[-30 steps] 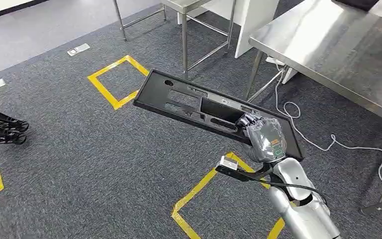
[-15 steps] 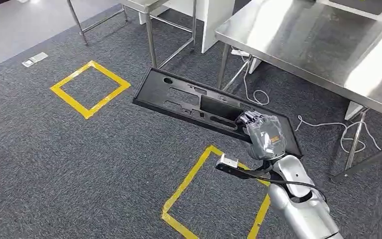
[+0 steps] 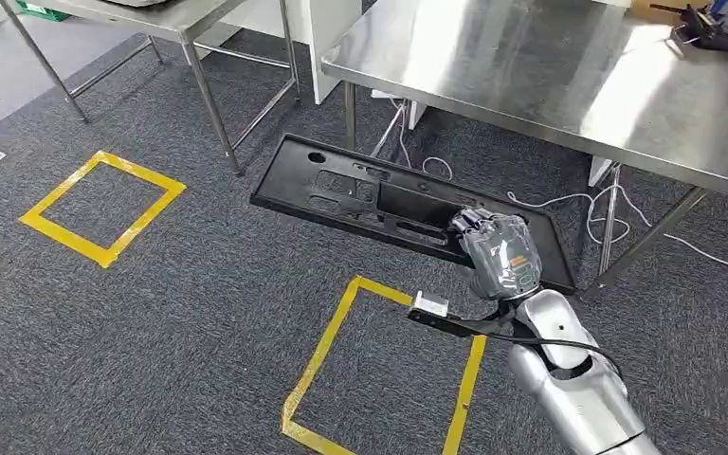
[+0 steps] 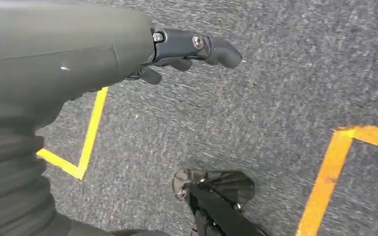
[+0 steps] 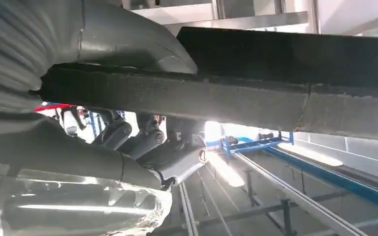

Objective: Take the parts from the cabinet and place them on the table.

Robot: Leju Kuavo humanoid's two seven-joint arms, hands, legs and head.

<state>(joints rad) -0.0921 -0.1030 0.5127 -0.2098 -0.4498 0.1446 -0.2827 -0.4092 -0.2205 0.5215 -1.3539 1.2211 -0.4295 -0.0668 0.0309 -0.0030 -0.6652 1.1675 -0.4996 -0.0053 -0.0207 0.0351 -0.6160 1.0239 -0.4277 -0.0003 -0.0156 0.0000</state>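
Black panel part [image 3: 379, 199]: gripped at one end by right hand [image 3: 498, 254], held level just short of steel table [image 3: 569, 76]. Right wrist view adds thumb over its edge [image 5: 256, 98]. Left hand [image 4: 128, 54]: holding nothing, fingers loosely apart above carpet.

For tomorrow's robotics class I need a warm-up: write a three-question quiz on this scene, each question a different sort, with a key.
1. True or false: the right hand grips the black panel.
2. The panel is: A) on the steel table; B) held in the air in front of the table; C) on the carpet.
3. Fill in: the left hand holds ____.

Key: 1 true; 2 B; 3 nothing.
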